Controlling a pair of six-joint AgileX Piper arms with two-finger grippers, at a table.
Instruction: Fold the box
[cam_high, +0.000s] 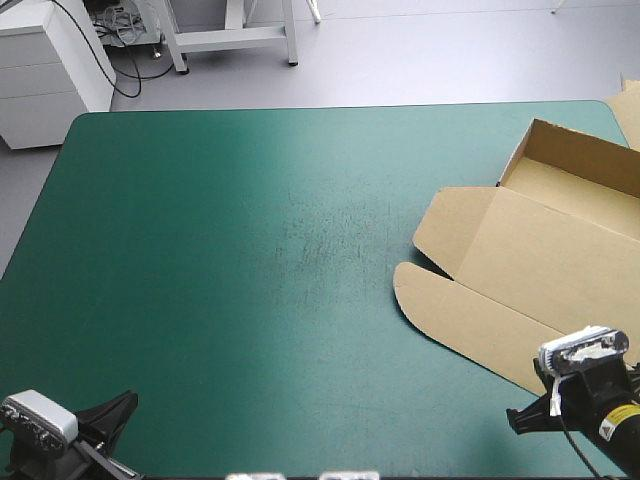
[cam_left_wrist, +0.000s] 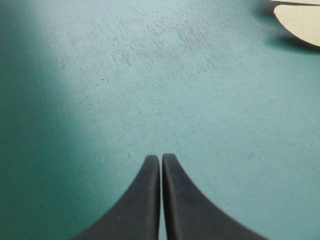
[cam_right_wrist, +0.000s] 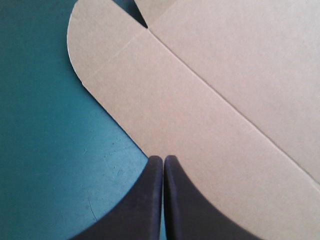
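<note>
**Box half-formed at table's right side; both claws together, nothing held**

Box (cam_high: 530, 250) located on the right side of the teal-green cover (cam_high: 250, 250). Far end standing as an open tray (cam_high: 590, 175) with walls raised. Lid panel (cam_high: 560, 275) and rounded flaps lying flat toward the near side.

Right gripper (cam_right_wrist: 163, 157): black fingers pressed together into one point, gripping nothing. Passing over the near edge of the rounded front flap (cam_right_wrist: 130, 85), right on the border between board and cover. Contact with the board not determinable.

Left gripper (cam_left_wrist: 161, 157): fingers likewise together and empty, over bare cover at the near left corner. Well apart from the box, with only a flap tip (cam_left_wrist: 302, 22) visible far ahead.

Step judged in hand: right gripper drawing back from the flat front flap.

Recommended practice:
- Part the right fingers before descending.
- Slip one finger under the flap edge instead of pressing from above.
- Raise the flap about its scored crease (cam_right_wrist: 225, 97), never across it.
- Bring the left gripper over to pin the lid panel; light board on a smooth cover judged likely to slide.
- Keep clear of the raised tray walls.

Risk noted: spring-back of the flap on early release.
</note>
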